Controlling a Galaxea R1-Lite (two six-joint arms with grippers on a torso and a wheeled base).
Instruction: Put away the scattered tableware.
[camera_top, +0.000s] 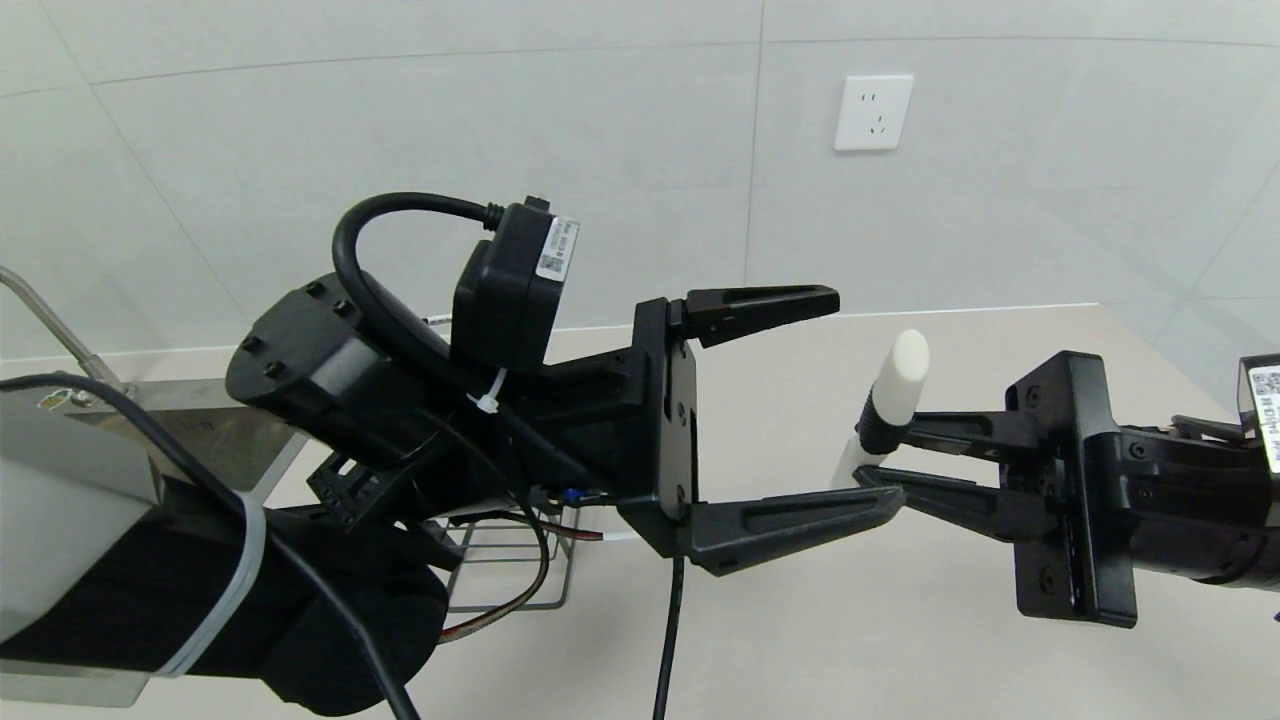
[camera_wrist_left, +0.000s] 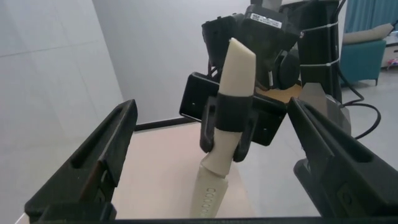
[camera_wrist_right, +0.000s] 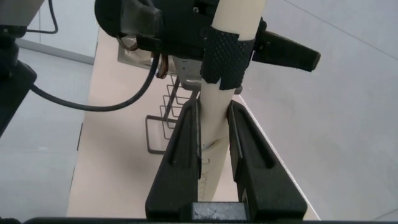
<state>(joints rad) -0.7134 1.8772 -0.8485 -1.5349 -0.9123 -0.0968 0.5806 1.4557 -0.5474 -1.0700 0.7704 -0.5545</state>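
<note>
Claws face each other: my right claw (camera_top: 866, 456) is clamped tight on a cream-white utensil with a black band (camera_top: 900, 375), held upright above the beige countertop (camera_top: 900, 620); my left claw (camera_top: 868, 397) gapes wide, empty, just beside it. Behind, a wire rack (camera_top: 505, 565) stands on the counter

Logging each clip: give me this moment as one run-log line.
right tool: shut on cream-handled utensil, upright | left tool: open, facing utensil | wire rack: on counter below

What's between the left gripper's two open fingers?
In the left wrist view, the cream utensil, clamped by the right gripper, stands inside the open left gripper.
</note>
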